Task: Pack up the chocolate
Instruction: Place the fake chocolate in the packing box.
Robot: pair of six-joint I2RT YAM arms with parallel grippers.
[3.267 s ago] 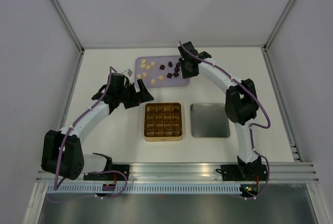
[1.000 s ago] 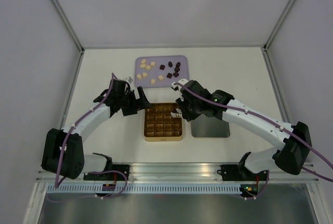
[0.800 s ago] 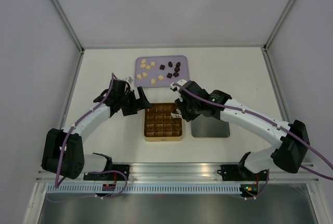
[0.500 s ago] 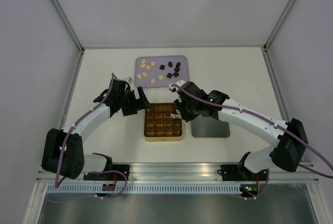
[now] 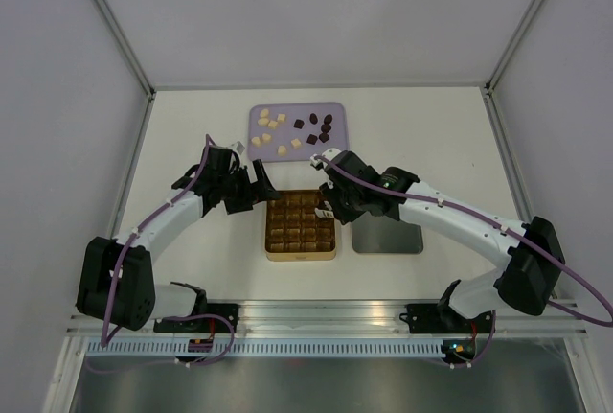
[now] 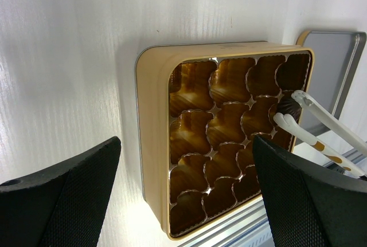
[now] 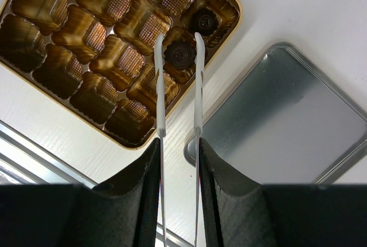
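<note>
Potentially, the dark chocolate (image 7: 179, 53) pinched in the tweezers (image 7: 160, 86) that the right gripper (image 7: 178, 164) clamps could land askew on a divider of the tin (image 7: 74, 35) if released off-centre, while the left gripper (image 6: 183, 187) waits wide apart.

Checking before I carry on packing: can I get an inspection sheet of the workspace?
Surface: white table, metal rail at near edge.
Job's things: cream pieces and dark pieces loose on purple tray; gold tin holds two more: one dark piece between the tips of the tweezers, a second piece in the corner cell.
Clutter: tin lid right of the tin.
Grippers: left gripper open beside tin; right gripper shut on tweezers.
Cables: purple cables run along both arms.
Surroundings: plain white walls, nothing else seen.
</note>
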